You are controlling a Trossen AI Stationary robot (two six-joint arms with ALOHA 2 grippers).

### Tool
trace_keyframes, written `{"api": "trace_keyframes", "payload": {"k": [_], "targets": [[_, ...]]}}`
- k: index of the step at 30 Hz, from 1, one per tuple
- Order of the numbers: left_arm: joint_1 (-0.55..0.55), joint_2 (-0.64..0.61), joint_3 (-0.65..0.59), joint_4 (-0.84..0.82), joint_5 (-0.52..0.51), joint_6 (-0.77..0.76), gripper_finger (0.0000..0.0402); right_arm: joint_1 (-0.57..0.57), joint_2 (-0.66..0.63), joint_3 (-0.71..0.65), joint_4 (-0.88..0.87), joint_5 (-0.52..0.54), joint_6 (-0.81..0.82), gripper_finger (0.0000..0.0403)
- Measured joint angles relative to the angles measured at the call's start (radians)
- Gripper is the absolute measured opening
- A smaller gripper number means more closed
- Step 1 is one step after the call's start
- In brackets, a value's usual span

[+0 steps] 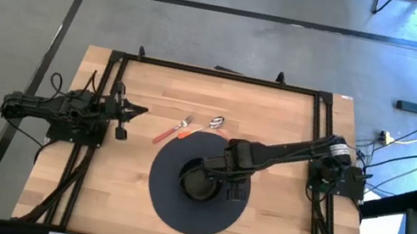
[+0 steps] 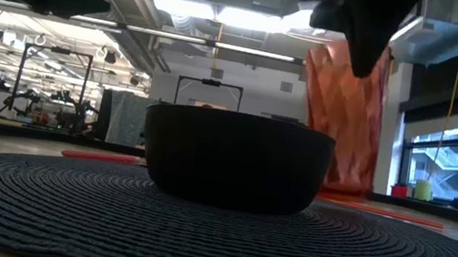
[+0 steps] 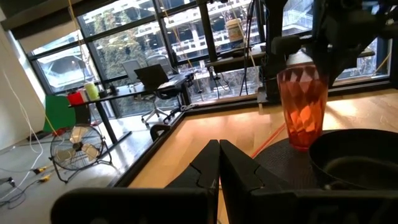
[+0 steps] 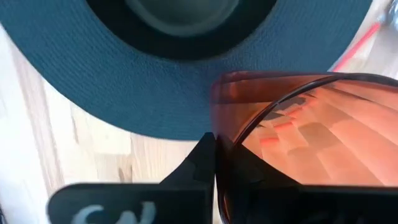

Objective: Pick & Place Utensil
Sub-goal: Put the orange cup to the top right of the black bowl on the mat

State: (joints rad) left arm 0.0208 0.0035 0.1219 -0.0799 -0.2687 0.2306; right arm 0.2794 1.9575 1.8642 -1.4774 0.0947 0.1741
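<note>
Pinching the rim of an orange faceted tumbler (image 4: 311, 130), the right hand (image 4: 214, 146) has its fingers pressed against the glass wall, one finger on each side of the rim as seen in the right wrist view. In the high view that hand (image 1: 235, 173) sits over the round dark placemat (image 1: 167, 204), just beside a black bowl (image 1: 199, 181) that rests on the mat. The low view shows the bowl (image 2: 235, 159) standing upright on the woven mat (image 2: 60, 208), with the tumbler (image 2: 337, 132) behind it and to the right, and the right arm coming down from above onto it. Whether the tumbler's base touches the mat cannot be told.

The left hand (image 1: 138, 110) waits at the left side of the desk (image 1: 120, 179), well apart from the mat, its fingers pressed together and holding nothing; the left wrist view shows the two dark fingers (image 3: 208, 165) meeting with no gap.

Utensils lie on the bare wood just beyond the mat's far edge: a fork (image 1: 172, 129) with an orange-red handle, and a spoon (image 1: 205, 126) with an orange handle just beside it, its handle end touching or overlapping the mat edge. Neither hand touches them.
</note>
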Motion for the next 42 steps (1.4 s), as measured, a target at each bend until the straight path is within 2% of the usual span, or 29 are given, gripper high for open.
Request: {"api": "trace_keyframes", "payload": {"k": [8, 34, 42], "targets": [[0.000, 0.000, 0.000, 0.000, 0.000, 0.000, 0.0004, 0.001, -0.004, -0.072, 0.072, -0.007, 0.008, 0.0014], [0.000, 0.000, 0.000, 0.000, 0.000, 0.007, 0.0004, 0.003, -0.002, -0.074, 0.092, -0.010, 0.089, 0.0015], [0.000, 0.000, 0.000, -0.002, 0.000, 0.000, 0.0004, 0.003, -0.004, -0.075, 0.148, -0.005, 0.121, 0.0015]]}}
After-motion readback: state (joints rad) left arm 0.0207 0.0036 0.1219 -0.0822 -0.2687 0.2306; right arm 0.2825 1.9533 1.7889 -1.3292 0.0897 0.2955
